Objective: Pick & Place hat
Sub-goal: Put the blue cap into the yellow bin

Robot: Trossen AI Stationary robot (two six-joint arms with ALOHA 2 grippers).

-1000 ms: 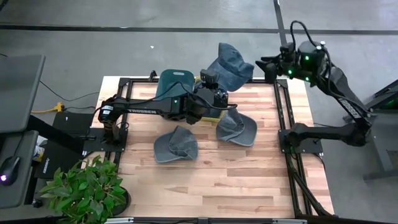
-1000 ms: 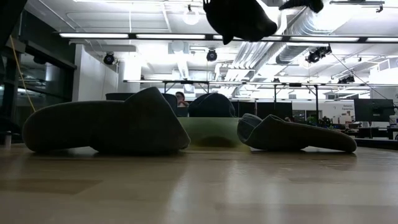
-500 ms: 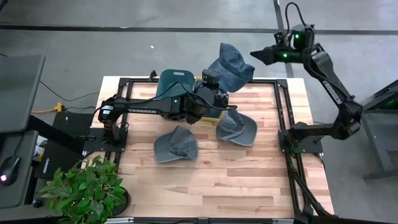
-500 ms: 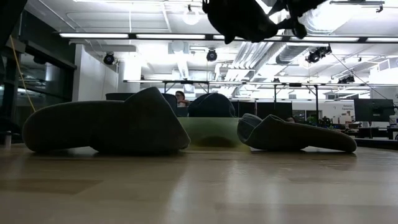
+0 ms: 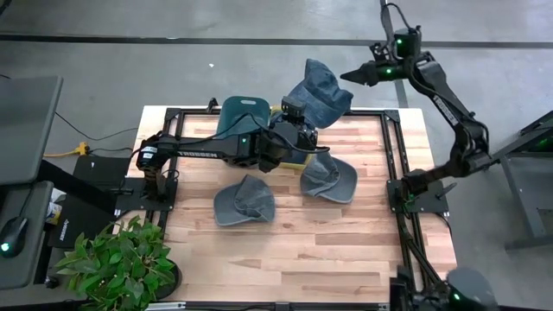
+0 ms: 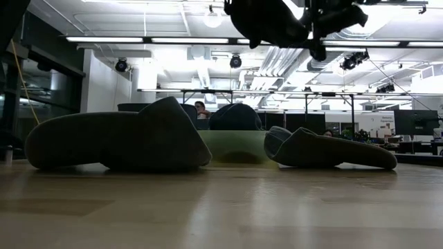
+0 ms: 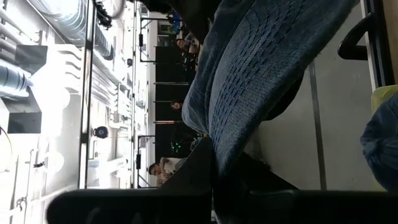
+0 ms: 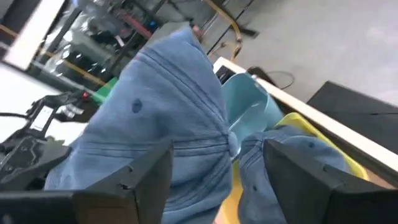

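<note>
Looking down from above, we see a wooden tabletop (image 5: 285,233) inside a black frame, with two dark arms at work. The left arm reaches across from the left side, and the left gripper (image 5: 304,130) has its jaws closed on a blue denim hat (image 5: 318,89), which it holds up in the air above the far edge of the tabletop. In the left wrist view the hat's stitched blue cloth (image 7: 261,81) fills part of the picture, pinched between the dark fingers (image 7: 193,177).

The right gripper (image 5: 348,76) hangs in the air just beside the raised hat, on its right, beyond the far right corner of the tabletop. Its jaws stand apart and grip nothing. In the right wrist view we see the hat (image 8: 165,118) straight ahead between the two spread fingers (image 8: 146,171).

Two more hats lie flat on the wood: one grey-blue hat (image 5: 244,200) near the middle and another (image 5: 329,179) just to its right. A teal item (image 5: 240,114) and a yellow-green item (image 5: 294,160) lie partly hidden under the left arm. A green potted plant (image 5: 117,263) stands at the near left corner.
</note>
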